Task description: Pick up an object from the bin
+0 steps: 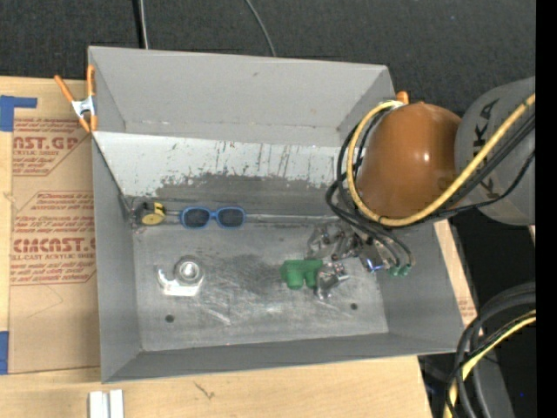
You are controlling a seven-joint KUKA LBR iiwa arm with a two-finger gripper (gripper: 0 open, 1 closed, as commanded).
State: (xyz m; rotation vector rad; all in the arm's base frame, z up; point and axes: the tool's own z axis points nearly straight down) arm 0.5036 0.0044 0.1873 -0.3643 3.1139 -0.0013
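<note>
Green is your cue here: a small green block lies on the floor of the grey metal bin, in the right half and towards the front wall. The gripper is low in the bin just beside it, on the block's right, under the arm's orange cover. The block's right edge seems to meet the metal of the gripper, but you cannot tell from this view whether the gripper is wide, narrow or closed on the block, because cables and metal parts crowd that spot. Nothing shows the block clearly gripped, so don't count it as held.

You look to be at the grasp step, with the gripper down at the floor beside the block and the lift not yet made. The next move probably calls for a firm closure on the block, then a straight rise clear of the right wall. Check that the block comes up with the gripper rather than sliding away to the left.

Everything else lies well apart: blue sunglasses and a small yellow thing along the foot of the back wall, and a white piece with a metal ring on the floor at the left.
</note>
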